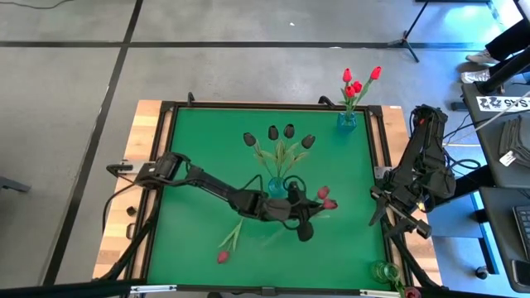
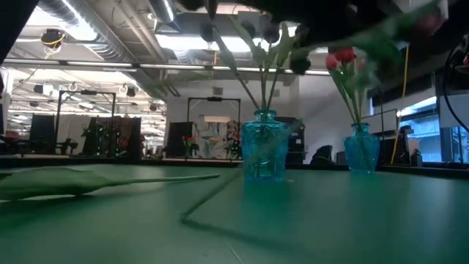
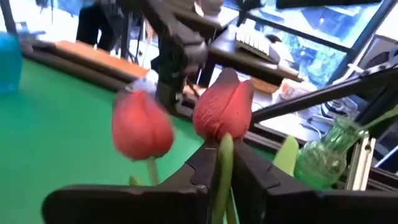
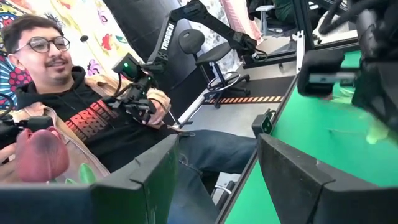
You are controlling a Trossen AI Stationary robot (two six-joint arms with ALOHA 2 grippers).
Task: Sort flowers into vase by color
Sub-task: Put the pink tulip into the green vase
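My left gripper (image 1: pixel 310 207) reaches to the table's middle and is shut on a dusky pink-maroon tulip (image 3: pixel 224 106), right of the middle blue vase (image 1: pixel 276 187). That vase holds several near-black tulips (image 1: pixel 280 134). A second pink-maroon tulip (image 3: pixel 142 126) hangs beside the held one. A far blue vase (image 1: pixel 346 121) holds red tulips (image 1: pixel 358 83). One more tulip (image 1: pixel 226 245) lies on its side on the mat. My right gripper (image 4: pixel 217 180) is open and empty at the table's right edge. My left gripper pinches the tulip's green stem just below its head (image 3: pixel 224 163) between the two fingers. The fingers lie roughly along the stem and point toward the table's right edge. The head sticks out past the fingertips, clear of the mat. Whether the second tulip's stem (image 3: pixel 152 171) is also held, I cannot tell.
A green glass vase (image 1: pixel 383 271) stands at the near right corner and also shows in the left wrist view (image 3: pixel 324 157). The green mat (image 1: pixel 199 157) has a raised frame around it. A person (image 4: pixel 68 118) sits beyond the table's right side.
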